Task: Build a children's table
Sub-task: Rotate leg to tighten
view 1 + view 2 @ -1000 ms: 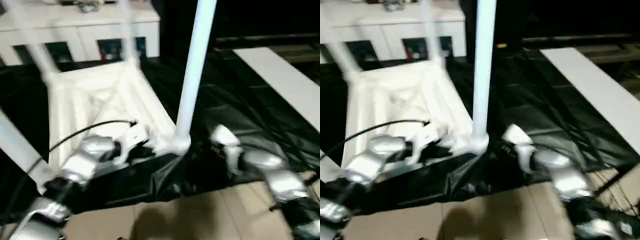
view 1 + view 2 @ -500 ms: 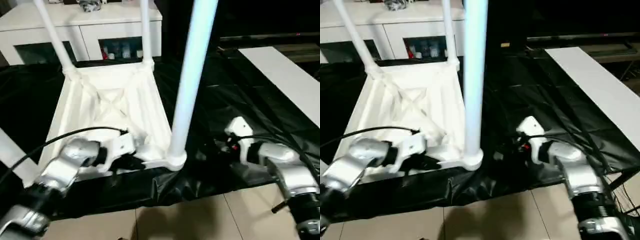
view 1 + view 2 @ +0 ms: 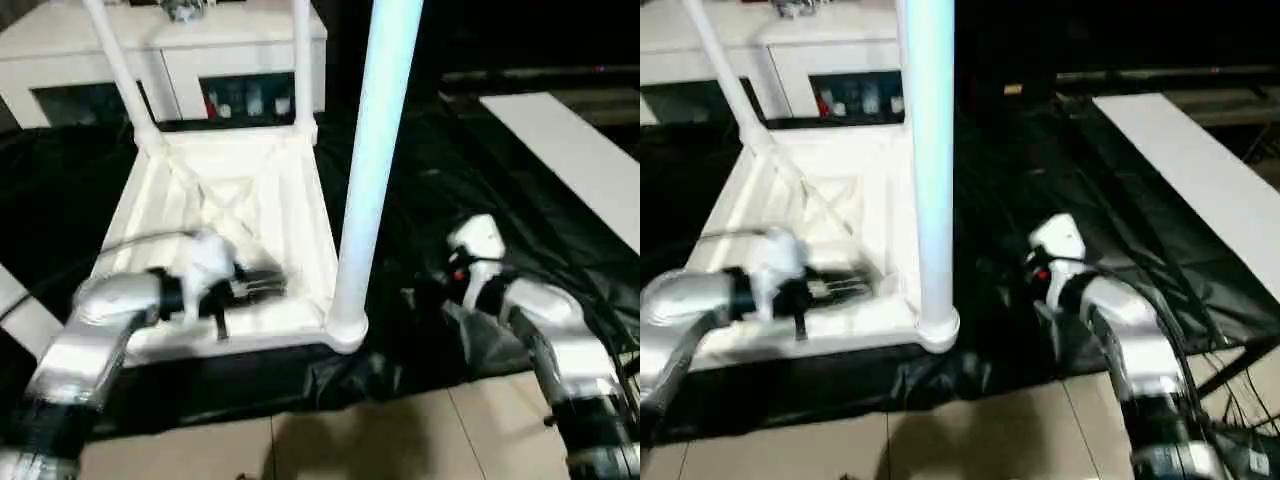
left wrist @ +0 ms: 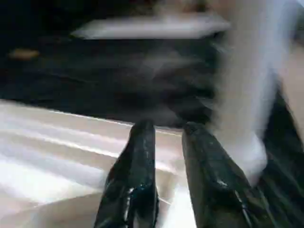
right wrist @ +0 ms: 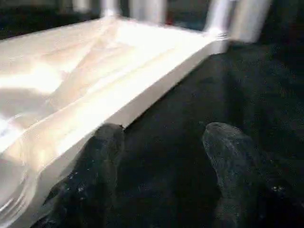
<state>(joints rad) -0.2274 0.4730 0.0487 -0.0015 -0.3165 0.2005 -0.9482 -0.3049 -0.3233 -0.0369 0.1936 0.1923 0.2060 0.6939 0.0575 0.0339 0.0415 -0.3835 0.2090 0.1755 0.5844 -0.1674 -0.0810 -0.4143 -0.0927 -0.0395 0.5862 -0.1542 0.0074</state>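
Observation:
The children's table lies upside down on a black sheet, its white ribbed underside (image 3: 290,215) facing up. One leg (image 3: 375,170) stands in the near right corner socket (image 3: 345,328), and two more legs (image 3: 120,70) (image 3: 302,60) stand at the far corners. My left gripper (image 3: 265,285) hovers over the near rim, left of that socket. In the left wrist view its fingers (image 4: 142,156) stand a little apart with nothing between them. My right gripper (image 5: 164,133) is open over the black sheet, just right of the table's side rim (image 5: 156,90), holding nothing.
A white cabinet (image 3: 200,60) with glass doors stands behind the table. A long white board (image 3: 570,150) lies at the right on the black sheet (image 3: 450,180). Tiled floor (image 3: 350,440) runs along the near edge. Another white tube (image 3: 20,315) shows at the left edge.
My left gripper has drawn back leftward from the near right socket and its fingers have parted slightly. The right arm has shifted a little. The camera has moved too.

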